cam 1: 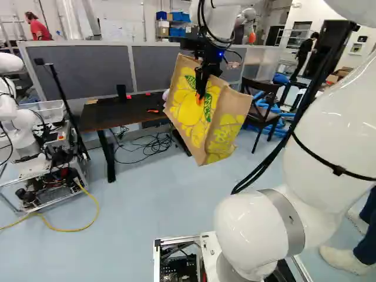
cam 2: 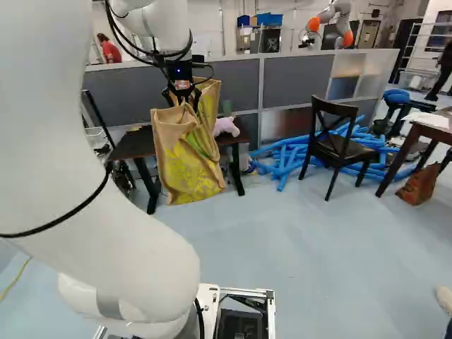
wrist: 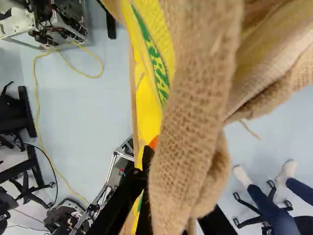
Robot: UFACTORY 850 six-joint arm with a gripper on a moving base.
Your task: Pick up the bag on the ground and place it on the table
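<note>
Bag (cam 1: 191,120) hanging above the floor (cam 1: 158,205) near the tabletop (cam 1: 94,119), its cloth pinched in the claw (cam 1: 201,96); carried over too low, its slack base could catch the tabletop's edge and pull free.

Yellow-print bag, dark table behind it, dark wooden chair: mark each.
Bag (cam 1: 189,117): left base view, printed side.
Dark table (cam 1: 120,116): left base view, bare tabletop.
Wooden chair (cam 2: 346,149): right base view, seat.
</note>
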